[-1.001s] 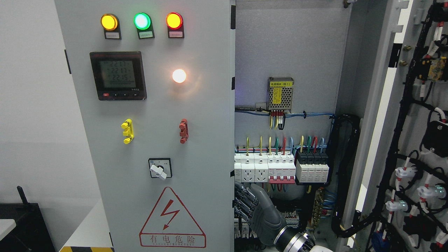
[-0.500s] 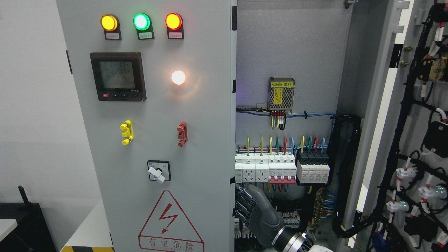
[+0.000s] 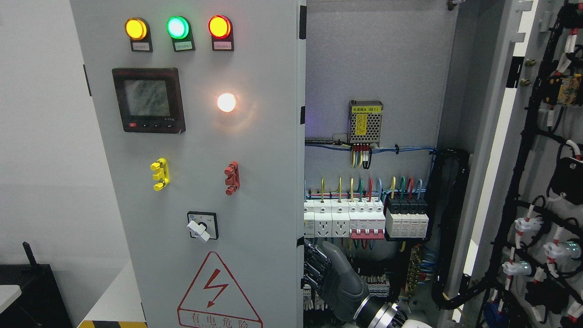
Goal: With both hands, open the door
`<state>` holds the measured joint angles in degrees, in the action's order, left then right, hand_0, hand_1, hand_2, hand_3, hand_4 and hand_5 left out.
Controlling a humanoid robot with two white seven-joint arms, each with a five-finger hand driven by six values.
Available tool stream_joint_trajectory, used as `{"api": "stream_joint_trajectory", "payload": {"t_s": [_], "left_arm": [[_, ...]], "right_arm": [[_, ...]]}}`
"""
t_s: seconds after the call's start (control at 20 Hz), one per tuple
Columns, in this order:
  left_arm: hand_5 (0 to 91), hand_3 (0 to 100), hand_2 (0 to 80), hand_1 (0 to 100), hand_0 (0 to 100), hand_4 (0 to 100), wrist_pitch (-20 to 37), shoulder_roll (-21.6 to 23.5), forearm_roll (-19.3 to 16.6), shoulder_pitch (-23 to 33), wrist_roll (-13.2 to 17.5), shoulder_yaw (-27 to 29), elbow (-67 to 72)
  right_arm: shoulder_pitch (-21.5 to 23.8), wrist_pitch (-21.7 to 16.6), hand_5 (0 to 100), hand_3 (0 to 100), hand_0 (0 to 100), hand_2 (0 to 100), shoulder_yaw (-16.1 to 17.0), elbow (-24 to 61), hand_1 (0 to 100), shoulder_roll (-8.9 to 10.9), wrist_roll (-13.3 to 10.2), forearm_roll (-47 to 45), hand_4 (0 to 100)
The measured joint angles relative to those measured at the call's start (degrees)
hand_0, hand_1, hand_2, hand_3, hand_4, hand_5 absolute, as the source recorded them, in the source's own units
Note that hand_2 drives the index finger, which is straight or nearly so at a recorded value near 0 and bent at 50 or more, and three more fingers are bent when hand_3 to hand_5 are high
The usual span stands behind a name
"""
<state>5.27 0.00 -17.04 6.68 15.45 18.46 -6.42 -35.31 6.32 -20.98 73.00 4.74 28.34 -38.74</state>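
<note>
At the free edge of the left door (image 3: 200, 182), low down beside the warning triangle (image 3: 218, 291), the right robot hand (image 3: 325, 278) has its dark fingers (image 3: 313, 269) open behind the panel's rim, a position that seems meant to swing the door outward on its far hinges. That door carries three indicator lamps (image 3: 177, 27), a meter (image 3: 148, 100) and a rotary switch (image 3: 202, 225), and partly covers the cabinet, while right of it the interior breakers (image 3: 364, 218) lie exposed. Further right, the right door (image 3: 537, 182) already stands wide open, so only this panel appears left to move; no left robot hand shows.
</note>
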Motion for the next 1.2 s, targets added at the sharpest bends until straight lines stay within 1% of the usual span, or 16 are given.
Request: {"api": "stream_joint_trajectory", "payload": {"t_s": [0.15, 0.45, 0.55, 0.7, 1.0, 1.2], "left_arm": [[0.0, 0, 0.0, 0, 0, 0, 0.00, 0.00, 0.00, 0.00, 0.00, 0.00, 0.00], [0.0, 0, 0.0, 0, 0, 0, 0.00, 0.00, 0.00, 0.00, 0.00, 0.00, 0.00], [0.0, 0, 0.0, 0, 0, 0, 0.00, 0.00, 0.00, 0.00, 0.00, 0.00, 0.00], [0.0, 0, 0.0, 0, 0, 0, 0.00, 0.00, 0.00, 0.00, 0.00, 0.00, 0.00], [0.0, 0, 0.0, 0, 0, 0, 0.00, 0.00, 0.00, 0.00, -0.01, 0.00, 0.00], [0.0, 0, 0.0, 0, 0, 0, 0.00, 0.00, 0.00, 0.00, -0.01, 0.00, 0.00]], "right_arm": [[0.18, -0.06, 0, 0, 38, 0, -0.17, 0.27, 0, 0.00, 0.50, -0.25, 0], [0.45, -0.07, 0, 0, 38, 0, -0.66, 1.12, 0, 0.00, 0.74, -0.48, 0], [0.58, -0.07, 0, 0, 38, 0, -0.87, 1.49, 0, 0.00, 1.70, -0.52, 0], [0.76, -0.08, 0, 0, 38, 0, -1.24, 2.05, 0, 0.00, 2.45, -0.54, 0], [1.20, -0.12, 0, 0, 38, 0, -1.91, 3.14, 0, -0.03, 2.71, -0.60, 0], [1.70, -0.12, 0, 0, 38, 0, -2.22, 4.00, 0, -0.03, 3.81, -0.77, 0]]}}
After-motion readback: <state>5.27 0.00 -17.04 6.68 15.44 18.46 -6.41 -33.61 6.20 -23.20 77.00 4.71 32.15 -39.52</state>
